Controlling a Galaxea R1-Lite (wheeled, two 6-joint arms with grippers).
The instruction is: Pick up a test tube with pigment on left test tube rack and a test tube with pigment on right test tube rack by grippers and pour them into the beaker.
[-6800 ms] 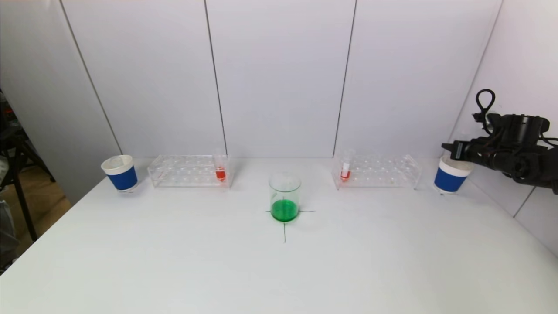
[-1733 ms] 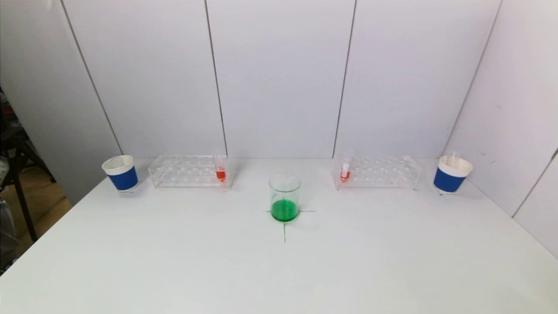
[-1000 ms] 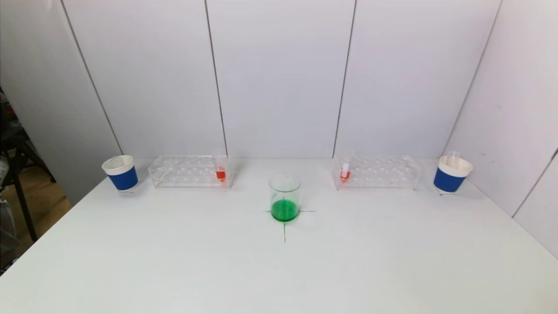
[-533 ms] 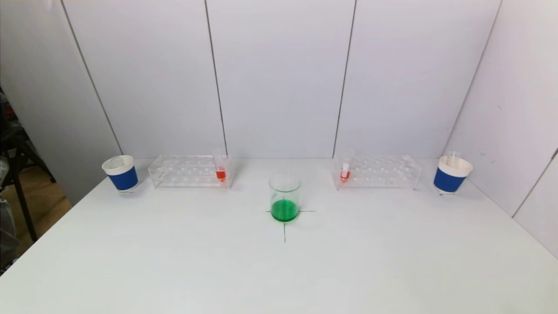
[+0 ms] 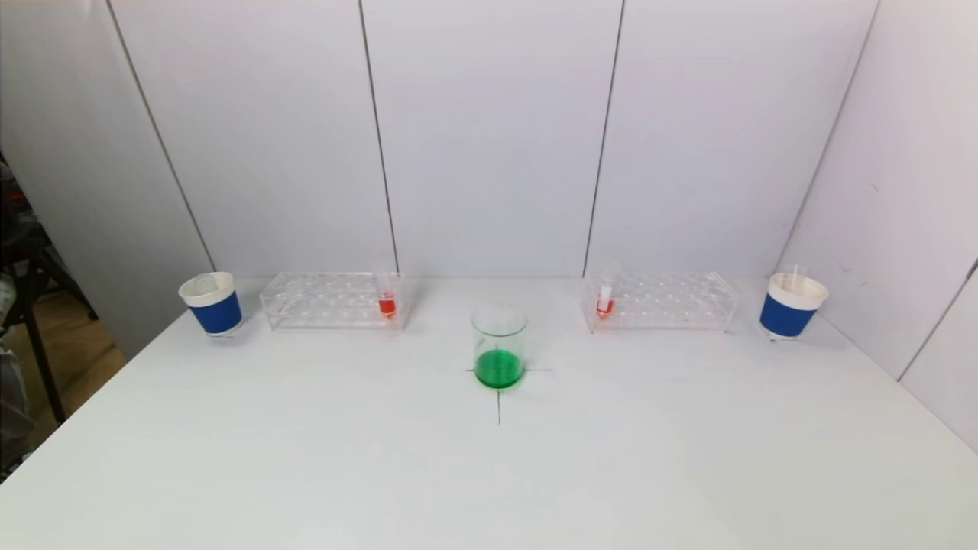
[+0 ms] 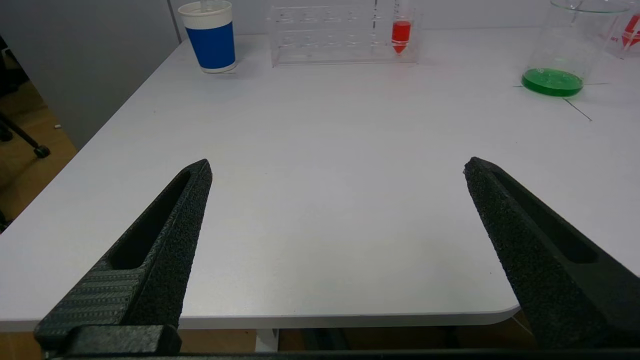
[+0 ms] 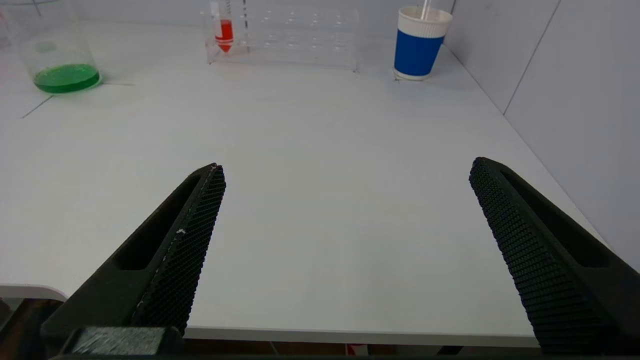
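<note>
Test tubes with red pigment are seated upright, one at the beaker-side end of the left test tube rack, the other at the beaker-side end of the right test tube rack. Between the racks the beaker is seen, holding green liquid. Both tubes lie well beyond the fingertips. The left gripper and right gripper are held at the table's near edge, fingers spread wide, nothing gripped. Since seconds earlier the right arm has been withdrawn from the blue paper cup; a fresh pickup cycle is judged ready.
</note>
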